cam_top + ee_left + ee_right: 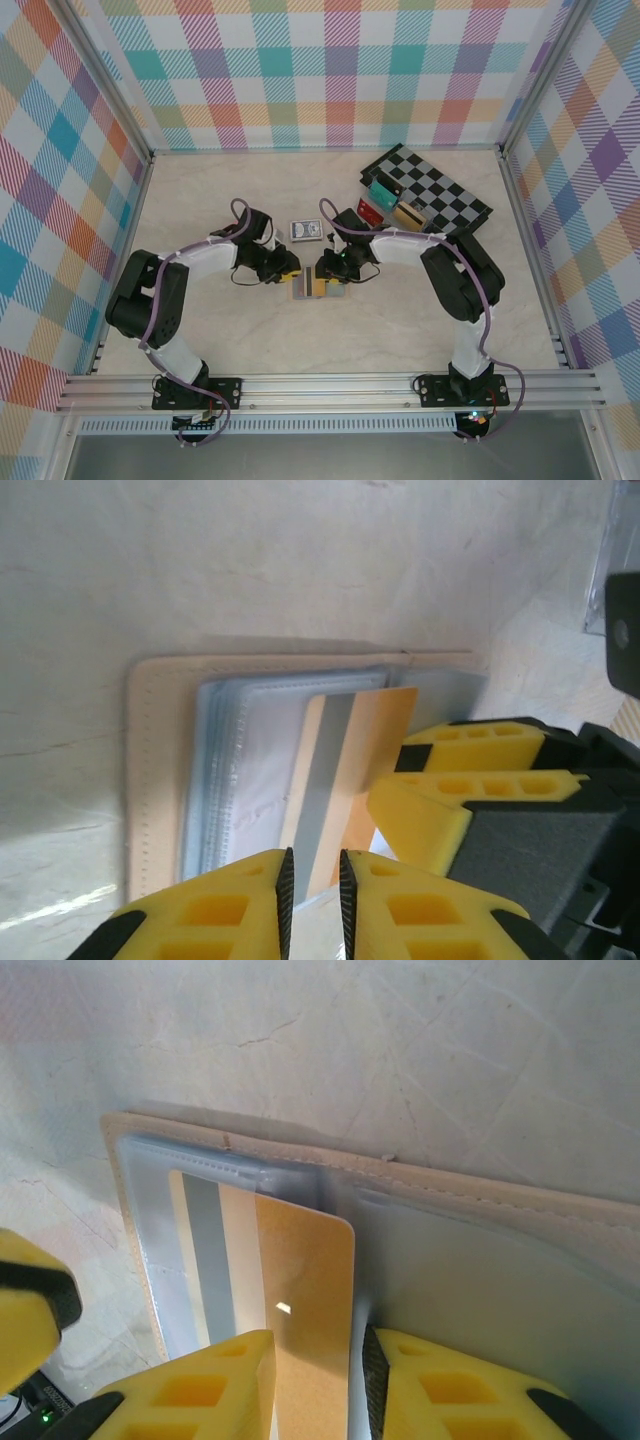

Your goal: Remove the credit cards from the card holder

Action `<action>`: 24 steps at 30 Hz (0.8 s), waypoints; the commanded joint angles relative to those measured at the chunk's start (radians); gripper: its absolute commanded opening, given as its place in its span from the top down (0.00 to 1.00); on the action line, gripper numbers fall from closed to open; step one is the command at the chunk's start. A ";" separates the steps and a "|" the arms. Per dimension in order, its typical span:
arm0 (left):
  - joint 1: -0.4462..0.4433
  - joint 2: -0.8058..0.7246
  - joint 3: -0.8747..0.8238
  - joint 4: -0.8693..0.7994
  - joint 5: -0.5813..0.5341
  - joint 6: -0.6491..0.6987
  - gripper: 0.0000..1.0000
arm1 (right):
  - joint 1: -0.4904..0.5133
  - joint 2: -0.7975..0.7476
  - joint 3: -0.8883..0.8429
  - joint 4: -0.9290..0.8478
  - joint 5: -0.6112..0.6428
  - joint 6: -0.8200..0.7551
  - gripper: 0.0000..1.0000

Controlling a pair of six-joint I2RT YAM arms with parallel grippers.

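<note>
Both grippers are meeting over the wallet [320,291], which is lying open and flat on the table [200,200], tan side down and clear sleeves facing up. The right gripper [318,1355] is closing on the yellow card [305,1270]. One yellow finger [205,1390] is sitting on each side of the card, with the card's end filling the gap between them. The far part of the card, the part with the grey stripe, is lying under a clear sleeve; the plain part nearer this gripper is lying out of the sleeve. The wallet's stitched tan edge is running just beyond the card and off to this gripper's right. The left gripper [313,865] is hovering over the left edge of the wallet. Its fingers [230,910] are sitting close together with only a narrow slot between the black pads, and I cannot tell whether they are pinching anything. From the left wrist view, the card is slanting away ahead of the slot, and the right gripper's fingers are touching the card's edge just to the right. A blue-and-white card pack [306,231] is lying near both grippers, on the far side. A rack of coloured cards [385,200] and a chessboard [445,195] are sitting beyond the right gripper, well apart from the wallet.
</note>
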 commanded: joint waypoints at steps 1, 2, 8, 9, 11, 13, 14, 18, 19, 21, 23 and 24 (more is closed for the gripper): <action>-0.027 0.024 0.019 0.005 0.023 -0.004 0.79 | -0.005 0.028 -0.007 0.009 -0.038 -0.024 0.70; -0.030 0.034 0.021 0.005 0.021 -0.006 0.80 | -0.006 0.029 -0.006 0.008 -0.038 -0.026 0.70; -0.039 0.090 0.015 0.005 -0.014 -0.016 0.81 | -0.008 0.037 -0.011 0.020 -0.049 -0.030 0.71; -0.040 0.093 0.009 0.005 -0.014 -0.020 0.81 | -0.008 0.038 -0.013 0.026 -0.056 -0.031 0.72; -0.040 0.098 0.003 0.005 -0.026 -0.023 0.81 | -0.009 0.034 -0.018 0.038 -0.061 -0.028 0.73; -0.039 0.099 0.002 -0.022 -0.059 -0.017 0.81 | -0.011 0.022 -0.029 0.055 -0.062 -0.020 0.76; -0.040 0.100 0.002 -0.035 -0.073 -0.012 0.81 | -0.014 0.014 -0.035 0.060 -0.060 -0.013 0.80; -0.039 0.100 0.002 -0.072 -0.117 0.008 0.82 | -0.025 -0.031 -0.049 0.059 -0.030 -0.003 0.89; -0.040 0.099 0.001 -0.074 -0.121 0.009 0.82 | -0.028 -0.041 -0.050 0.049 -0.016 -0.006 0.91; -0.040 0.104 0.001 -0.077 -0.122 0.013 0.83 | -0.031 -0.057 -0.053 0.029 0.010 -0.012 0.93; -0.040 0.105 0.002 -0.075 -0.125 0.013 0.83 | -0.034 -0.069 -0.057 0.010 0.032 -0.020 0.95; -0.040 0.106 0.004 -0.076 -0.125 0.013 0.83 | -0.037 -0.075 -0.061 0.005 0.039 -0.023 0.95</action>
